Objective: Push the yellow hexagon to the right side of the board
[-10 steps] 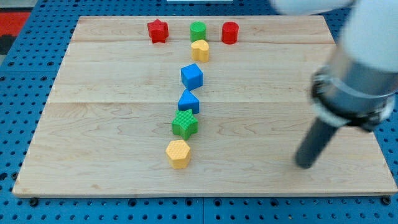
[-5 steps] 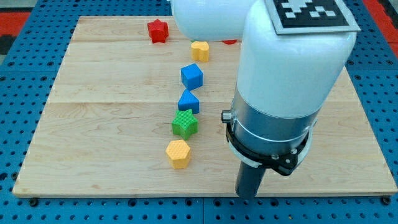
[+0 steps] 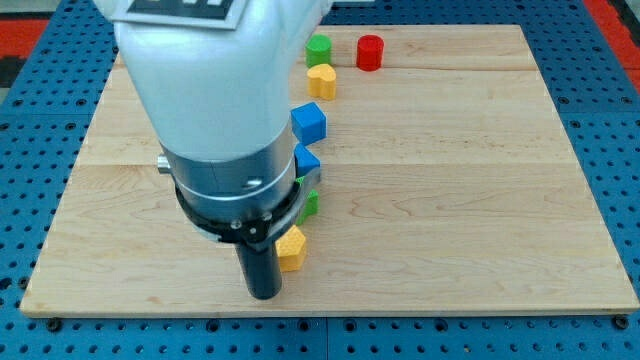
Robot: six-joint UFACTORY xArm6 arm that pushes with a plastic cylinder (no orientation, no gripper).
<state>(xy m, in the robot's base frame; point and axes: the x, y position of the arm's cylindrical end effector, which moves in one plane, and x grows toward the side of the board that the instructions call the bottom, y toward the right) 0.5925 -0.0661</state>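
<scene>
The yellow hexagon (image 3: 292, 248) lies near the board's bottom edge, left of centre, partly hidden by my arm. My tip (image 3: 263, 294) rests on the board just below and to the left of it, very close; I cannot tell if they touch. The green star (image 3: 310, 204) above the hexagon is mostly hidden behind my arm.
A blue triangular block (image 3: 307, 160) and a blue cube (image 3: 309, 122) stand in a line above the star. A yellow heart-like block (image 3: 321, 81), a green cylinder (image 3: 318, 49) and a red cylinder (image 3: 370, 52) sit near the top edge. My arm covers the board's upper left.
My arm swept from the board's right side to the left along the bottom edge. The tip now stands beside the yellow hexagon. The blocks have not visibly moved; the red star is now hidden.
</scene>
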